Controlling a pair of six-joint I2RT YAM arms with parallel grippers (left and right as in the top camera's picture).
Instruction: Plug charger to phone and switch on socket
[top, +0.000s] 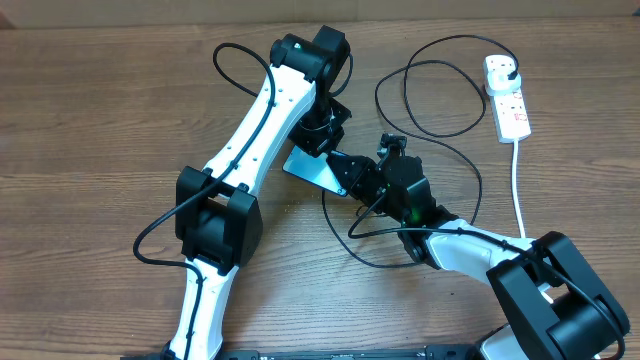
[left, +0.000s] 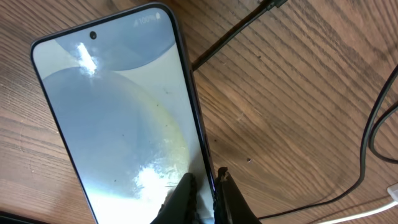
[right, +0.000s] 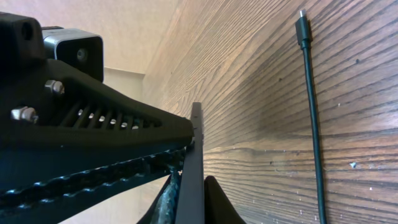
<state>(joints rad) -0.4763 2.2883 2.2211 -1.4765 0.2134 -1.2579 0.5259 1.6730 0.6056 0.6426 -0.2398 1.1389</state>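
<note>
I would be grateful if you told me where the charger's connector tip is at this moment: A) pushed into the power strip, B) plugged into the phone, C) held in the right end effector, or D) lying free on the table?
D: in the right wrist view the connector tip lies bare on the table, apart from the phone.

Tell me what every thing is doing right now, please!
left gripper, shut on nothing.
right gripper, shut on the phone.
phone, screen lit, pinched by the right gripper.
charger, tip loose on the table, not in the phone.
socket, black plug in; switch too small to tell.
</note>
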